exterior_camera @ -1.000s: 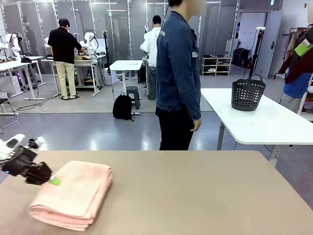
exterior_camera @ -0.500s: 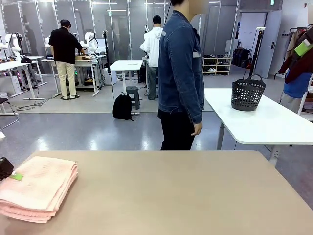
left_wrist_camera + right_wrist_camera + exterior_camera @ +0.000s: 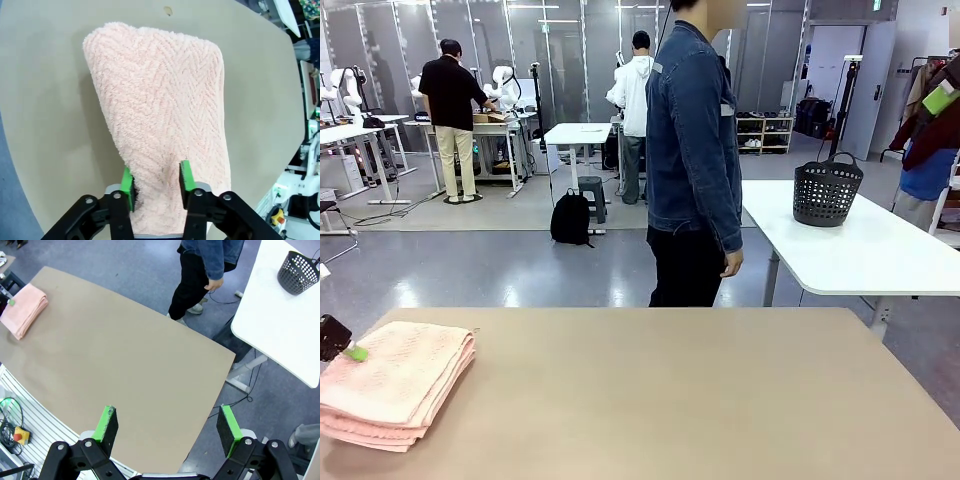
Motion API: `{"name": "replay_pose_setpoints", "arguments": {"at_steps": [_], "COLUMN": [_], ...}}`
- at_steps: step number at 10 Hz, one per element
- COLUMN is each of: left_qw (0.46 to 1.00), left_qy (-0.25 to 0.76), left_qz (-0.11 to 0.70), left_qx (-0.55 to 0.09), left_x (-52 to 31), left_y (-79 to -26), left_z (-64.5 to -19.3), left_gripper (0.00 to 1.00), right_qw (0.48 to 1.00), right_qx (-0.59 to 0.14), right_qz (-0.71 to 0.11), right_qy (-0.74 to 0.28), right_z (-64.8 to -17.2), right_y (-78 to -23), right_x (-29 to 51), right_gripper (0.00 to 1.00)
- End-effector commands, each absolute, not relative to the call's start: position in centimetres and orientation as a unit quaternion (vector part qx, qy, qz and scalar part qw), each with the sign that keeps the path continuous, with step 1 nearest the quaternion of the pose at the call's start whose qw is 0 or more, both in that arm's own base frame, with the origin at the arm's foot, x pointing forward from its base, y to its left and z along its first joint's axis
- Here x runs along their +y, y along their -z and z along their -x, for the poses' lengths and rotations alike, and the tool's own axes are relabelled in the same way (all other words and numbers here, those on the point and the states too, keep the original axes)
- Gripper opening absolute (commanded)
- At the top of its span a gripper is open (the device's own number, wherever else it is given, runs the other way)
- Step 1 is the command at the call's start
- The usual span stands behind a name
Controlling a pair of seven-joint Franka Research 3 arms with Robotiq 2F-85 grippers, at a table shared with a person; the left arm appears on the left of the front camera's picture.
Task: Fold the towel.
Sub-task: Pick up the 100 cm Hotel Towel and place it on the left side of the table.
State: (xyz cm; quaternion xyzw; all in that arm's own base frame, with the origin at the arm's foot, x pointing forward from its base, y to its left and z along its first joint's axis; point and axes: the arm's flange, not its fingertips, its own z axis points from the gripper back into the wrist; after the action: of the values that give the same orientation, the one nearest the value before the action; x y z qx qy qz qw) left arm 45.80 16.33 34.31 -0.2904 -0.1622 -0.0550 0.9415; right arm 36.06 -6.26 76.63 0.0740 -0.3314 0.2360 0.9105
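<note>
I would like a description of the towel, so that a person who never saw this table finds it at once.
Look at the long beige table in the foreground, then go to its left end on the robot's side. There the towel lies folded into a thick stack, with the left hand closed on one end of it. It is salmon-pink and fluffy with a herringbone weave, the one soft thing on that table.

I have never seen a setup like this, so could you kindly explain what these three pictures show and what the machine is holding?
It is a two-armed robot at a tan table. One picture looks across the table at a person in a denim jacket standing at the far side. The other two come from cameras on the robot's wrists. A folded pink towel lies near the table's left edge. The left gripper, black with green pads, has one end of it between its fingers. The right gripper hangs high above the table, open, holding nothing.
</note>
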Motion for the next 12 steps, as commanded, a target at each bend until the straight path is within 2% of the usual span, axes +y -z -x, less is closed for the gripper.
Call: {"name": "replay_pose_setpoints", "arguments": {"at_steps": [1,2,4,5,6,8,9,12], "left_qw": [0.947,0.949,0.951,0.951,0.952,0.953,0.946,0.946], "left_qy": [0.052,0.048,0.041,0.042,0.045,0.04,0.049,0.049], "left_qz": [0.263,0.253,0.231,0.224,0.217,0.205,0.232,0.232], "left_qx": [-0.176,-0.184,-0.204,-0.21,-0.214,-0.219,-0.222,-0.222], "left_x": [15.6,15.6,15.3,14.7,13.6,11.4,14.2,14.2], "left_y": [-35.2,-35.8,-37.7,-38.6,-39.4,-40.1,-39.4,-39.4], "left_z": [-44.9,-44.5,-43.3,-42.8,-42.5,-42.5,-43.0,-43.0], "left_gripper": [0.92,1.0,1.0,0.96,1.0,1.0,1.0,1.0], "right_qw": [0.91,0.91,0.91,0.91,0.91,0.91,0.91,0.91], "right_qx": [-0.331,-0.331,-0.331,-0.331,-0.331,-0.331,-0.331,-0.331], "right_qz": [-0.07,-0.07,-0.07,-0.07,-0.07,-0.07,-0.07,-0.07], "right_qy": [-0.241,-0.241,-0.241,-0.241,-0.241,-0.241,-0.241,-0.241], "right_z": [-36.2,-36.2,-36.2,-36.2,-36.2,-36.2,-36.2,-36.2], "right_y": [-76.6,-76.6,-76.6,-76.6,-76.6,-76.6,-76.6,-76.6], "right_x": [-6.3,-6.3,-6.3,-6.3,-6.3,-6.3,-6.3,-6.3], "right_gripper": [1.0,1.0,1.0,1.0,1.0,1.0,1.0,1.0]}}
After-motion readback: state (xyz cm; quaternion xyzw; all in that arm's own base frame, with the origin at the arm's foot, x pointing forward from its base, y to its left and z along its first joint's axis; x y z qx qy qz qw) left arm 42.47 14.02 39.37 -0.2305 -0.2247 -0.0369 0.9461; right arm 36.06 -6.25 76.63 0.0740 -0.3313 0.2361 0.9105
